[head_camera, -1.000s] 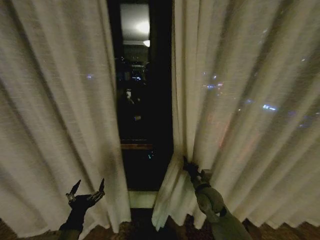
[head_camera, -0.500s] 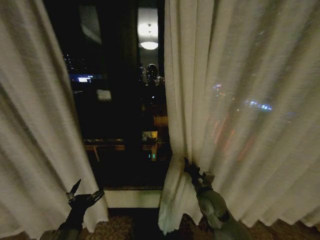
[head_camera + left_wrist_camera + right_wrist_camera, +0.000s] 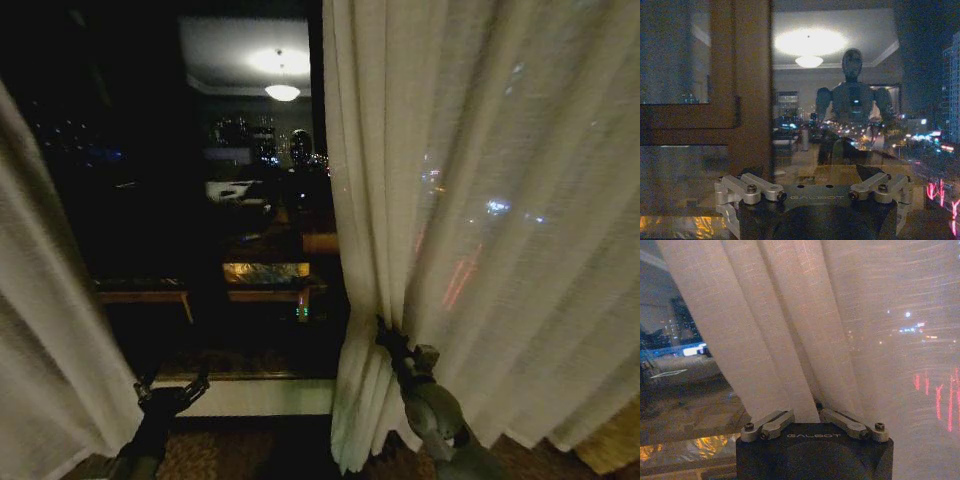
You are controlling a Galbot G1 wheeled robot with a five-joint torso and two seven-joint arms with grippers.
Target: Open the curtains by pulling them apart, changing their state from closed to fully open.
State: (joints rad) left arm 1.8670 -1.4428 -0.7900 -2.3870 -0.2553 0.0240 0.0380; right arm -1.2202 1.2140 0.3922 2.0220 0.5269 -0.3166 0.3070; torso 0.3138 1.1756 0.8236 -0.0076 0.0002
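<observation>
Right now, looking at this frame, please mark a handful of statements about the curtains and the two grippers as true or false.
1. The right gripper is shut on the right curtain. True.
2. The left gripper holds the left curtain. False: it is open, holding nothing.
3. Dark window glass shows between the curtains. True.
4. The right curtain is bunched against the far wall. False: it spreads wide across the window.

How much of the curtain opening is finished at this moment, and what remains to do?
Partly done. A wide dark gap of window already shows between the left curtain panel and the right curtain panel. In hand: the right tool is shut on the right panel's inner edge, low down. The left tool is open, holding nothing, beside the left panel. Left: both panels hang well inside the frame, so not fully open.
</observation>
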